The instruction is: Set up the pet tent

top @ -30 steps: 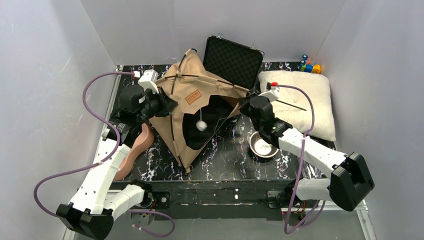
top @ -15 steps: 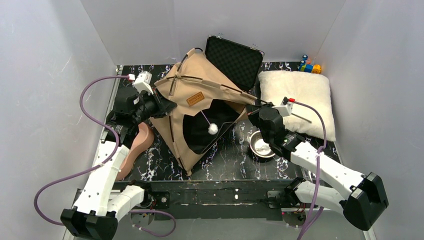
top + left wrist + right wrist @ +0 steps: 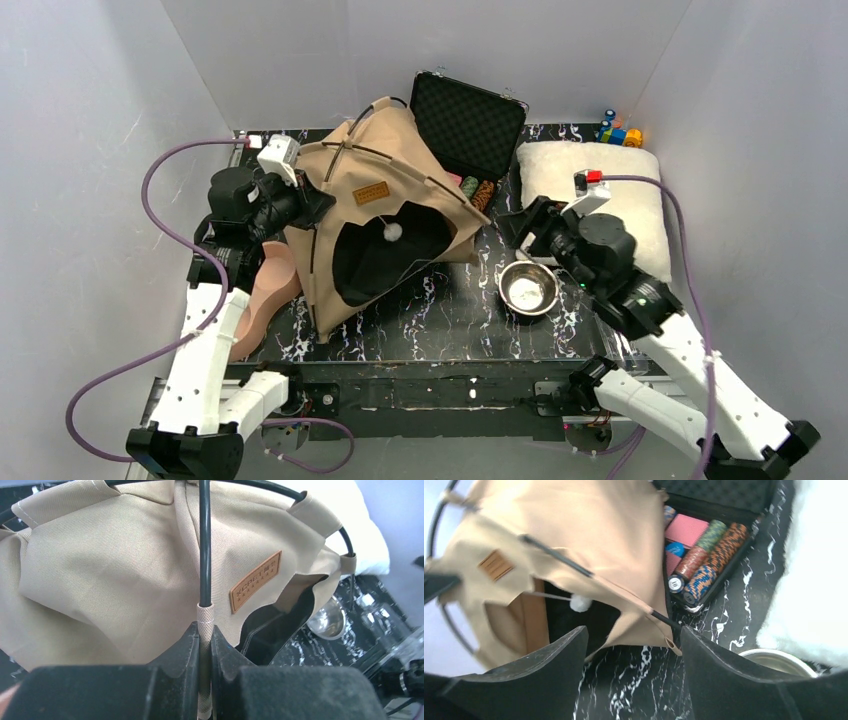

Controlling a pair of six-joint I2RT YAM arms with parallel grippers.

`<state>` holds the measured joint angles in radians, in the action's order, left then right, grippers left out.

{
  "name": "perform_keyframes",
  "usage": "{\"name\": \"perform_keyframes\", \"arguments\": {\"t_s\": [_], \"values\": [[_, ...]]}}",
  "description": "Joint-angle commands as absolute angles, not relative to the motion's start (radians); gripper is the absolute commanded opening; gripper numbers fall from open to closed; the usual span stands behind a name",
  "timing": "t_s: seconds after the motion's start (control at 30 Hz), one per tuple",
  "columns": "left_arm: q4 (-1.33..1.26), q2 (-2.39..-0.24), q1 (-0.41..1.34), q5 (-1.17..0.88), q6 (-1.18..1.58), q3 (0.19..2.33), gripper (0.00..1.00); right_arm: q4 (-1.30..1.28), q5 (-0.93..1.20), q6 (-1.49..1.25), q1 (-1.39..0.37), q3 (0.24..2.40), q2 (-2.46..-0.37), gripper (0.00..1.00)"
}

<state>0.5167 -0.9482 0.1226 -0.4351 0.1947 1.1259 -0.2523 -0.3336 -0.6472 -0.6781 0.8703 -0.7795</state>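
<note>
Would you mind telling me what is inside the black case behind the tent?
Stacks of poker chips and a red block lie in the case; foam lines its lid. The tent covers the rest of its tray.

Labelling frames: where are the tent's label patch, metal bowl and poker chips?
label patch (image 3: 371,192): top view, centre
metal bowl (image 3: 528,290): top view, bare inside
poker chips (image 3: 730,542): right wrist view, orange stack

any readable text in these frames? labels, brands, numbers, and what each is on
Brown patch on the tent: a line of capital letters over a row of small marks, too blurred to quote.
Poker chips in the black case: a mark on one chip's face, too small to read.
No other text visible in any view.
</note>
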Motion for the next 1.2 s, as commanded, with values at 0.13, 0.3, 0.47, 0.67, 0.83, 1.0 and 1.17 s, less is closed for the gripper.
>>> {"name": "perform_keyframes", "arguments": {"t_s": [0.13, 0.3, 0.47, 0.67, 0.83, 1.0, 1.17], "values": [[0.638, -0.97, 0.114, -0.54, -0.098, 1.28, 0.0, -0.701, -0.124, -0.276, -0.678, 1.118, -0.798, 0.76], [0.729, -1.014, 0.094, -0.585, -0.19, 1.376, 0.0, -0.629, -0.11, -0.184, -0.678, 1.05, -0.845, 0.74], [0.792, -1.053, 0.082, -0.636, -0.232, 1.452, 0.0, -0.47, 0.049, -0.139, -0.678, 1.046, -0.886, 0.73], [0.774, -1.034, 0.075, -0.629, -0.216, 1.443, 0.0, -0.387, 0.125, -0.099, -0.678, 1.183, -1.052, 0.71], [0.759, -1.013, 0.072, -0.628, -0.196, 1.424, 0.0, -0.309, 0.167, -0.107, -0.719, 1.254, -1.156, 0.66], [0.752, -1.014, 0.071, -0.612, -0.176, 1.423, 0.0, -0.243, 0.194, -0.135, -0.777, 1.267, -1.214, 0.63], [0.731, -1.011, 0.068, -0.575, -0.15, 1.416, 0.0, -0.193, 0.155, -0.177, -0.817, 1.22, -1.231, 0.58]]}}
